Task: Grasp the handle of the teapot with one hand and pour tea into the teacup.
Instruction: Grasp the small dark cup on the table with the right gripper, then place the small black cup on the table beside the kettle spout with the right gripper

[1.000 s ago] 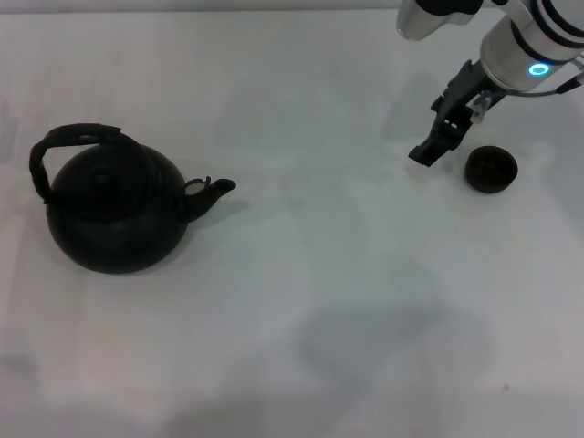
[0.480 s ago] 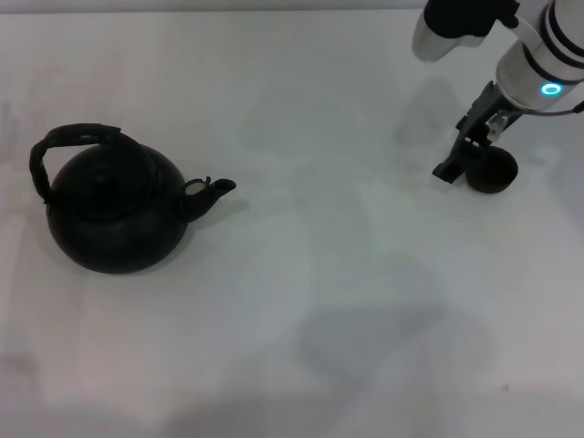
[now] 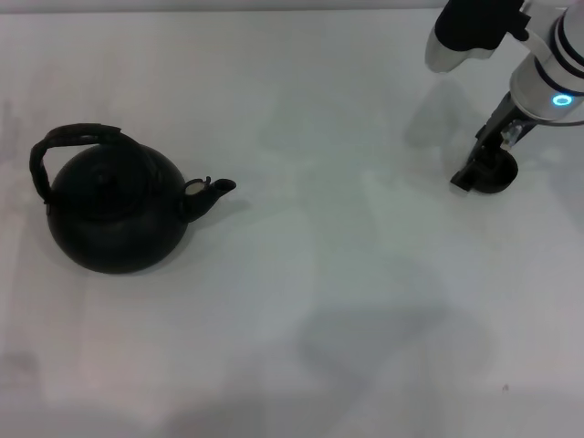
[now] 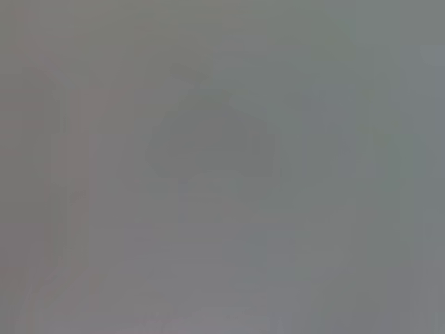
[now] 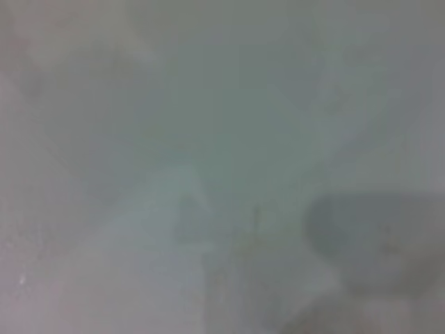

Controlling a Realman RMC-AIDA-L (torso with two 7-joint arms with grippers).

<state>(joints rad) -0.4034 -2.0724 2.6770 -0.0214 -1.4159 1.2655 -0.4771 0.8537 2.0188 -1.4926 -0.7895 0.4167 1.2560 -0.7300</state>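
The matte black teapot stands at the left of the white table, its spout pointing right. Its rough arched handle rises over the lid, tilted to the left, and nothing touches it. The small dark teacup sits at the far right, partly covered by my right gripper, which reaches down at the cup's left rim from the white arm with the blue light. My left gripper is out of view. Both wrist views show blurred pale surface, the right one also a darker patch at its lower right.
The white table stretches bare between teapot and teacup. My right arm's white elbow hangs over the far right corner. A faint shadow lies near the front middle.
My right gripper has moved right and slightly down, from beside the teacup's left to over its left rim. Teapot and teacup have stayed in place.
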